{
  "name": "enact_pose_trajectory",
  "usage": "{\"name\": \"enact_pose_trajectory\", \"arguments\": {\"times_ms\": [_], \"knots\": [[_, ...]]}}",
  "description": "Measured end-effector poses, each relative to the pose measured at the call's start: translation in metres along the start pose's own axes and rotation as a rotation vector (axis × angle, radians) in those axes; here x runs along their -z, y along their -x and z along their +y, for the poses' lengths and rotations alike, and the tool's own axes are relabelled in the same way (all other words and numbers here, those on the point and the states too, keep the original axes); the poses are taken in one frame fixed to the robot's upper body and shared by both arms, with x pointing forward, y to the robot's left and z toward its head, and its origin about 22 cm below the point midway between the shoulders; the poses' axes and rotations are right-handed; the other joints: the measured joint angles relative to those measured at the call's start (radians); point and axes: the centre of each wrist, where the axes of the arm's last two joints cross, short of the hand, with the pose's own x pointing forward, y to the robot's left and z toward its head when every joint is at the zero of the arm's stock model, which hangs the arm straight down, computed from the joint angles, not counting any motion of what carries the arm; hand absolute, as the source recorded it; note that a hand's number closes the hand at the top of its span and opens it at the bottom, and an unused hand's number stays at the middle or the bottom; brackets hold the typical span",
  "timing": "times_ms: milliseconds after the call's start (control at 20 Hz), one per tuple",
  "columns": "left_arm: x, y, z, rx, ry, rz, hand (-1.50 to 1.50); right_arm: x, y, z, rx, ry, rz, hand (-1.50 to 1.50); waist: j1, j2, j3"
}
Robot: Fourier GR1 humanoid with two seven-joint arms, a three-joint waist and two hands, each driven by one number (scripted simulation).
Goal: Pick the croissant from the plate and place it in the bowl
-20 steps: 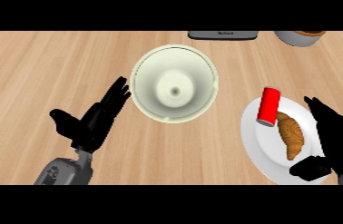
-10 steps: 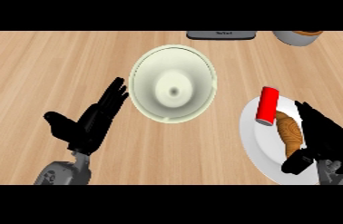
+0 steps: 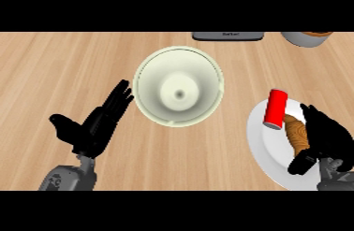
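The brown croissant (image 3: 296, 133) lies on the white plate (image 3: 260, 146) at the right, beside a red can (image 3: 276, 108) that also lies on the plate. My right hand (image 3: 330, 140) hovers over the croissant's right side, fingers fairly straight and covering its edge, thumb low by its near end. The hand is open. The pale green bowl (image 3: 155, 87) stands at the middle of the counter with nothing in it. At the bowl's lower left, my left hand (image 3: 97, 125) rests open, fingers pointing up toward the bowl.
A dark flat object (image 3: 228, 35) sits at the far edge behind the bowl. A grey container (image 3: 307, 37) stands at the far right corner. Bare wood counter stretches to the left of the bowl.
My right hand has moved left over the plate, from the plate's right rim to the croissant's side. The left hand has stayed in place.
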Motion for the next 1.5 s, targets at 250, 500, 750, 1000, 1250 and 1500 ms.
{"name": "enact_pose_trajectory", "arguments": {"times_ms": [250, 500, 750, 1000, 1250, 1500], "knots": [[0.002, -0.003, 0.001, -0.001, 0.002, -0.006, 0.0, 0.012, 0.0, 0.009, -0.008, 0.002, 0.013, -1.5, 0.0, 0.0, 0.0], [-0.002, -0.004, 0.003, -0.003, 0.007, 0.0, 0.0, 0.022, 0.009, 0.022, 0.001, 0.014, 0.021, -1.5, -0.001, 0.0, 0.0], [-0.003, 0.004, 0.002, 0.001, 0.003, -0.002, 0.0, 0.031, 0.007, 0.026, 0.004, 0.029, 0.03, -1.5, 0.0, 0.0, 0.0], [-0.008, -0.003, 0.006, 0.002, 0.003, -0.002, 0.0, 0.04, 0.013, 0.034, 0.017, 0.03, 0.028, -1.5, 0.0, 0.0, 0.0], [-0.008, -0.002, -0.006, -0.002, 0.003, -0.003, 0.0, 0.05, 0.018, 0.04, 0.03, 0.049, 0.024, 1.5, 0.001, -0.004, -0.005], [-0.004, 0.004, -0.003, 0.0, 0.006, -0.005, 0.0, 0.055, 0.016, 0.043, 0.036, 0.072, -0.045, 1.5, 0.0, -0.005, -0.009]]}}
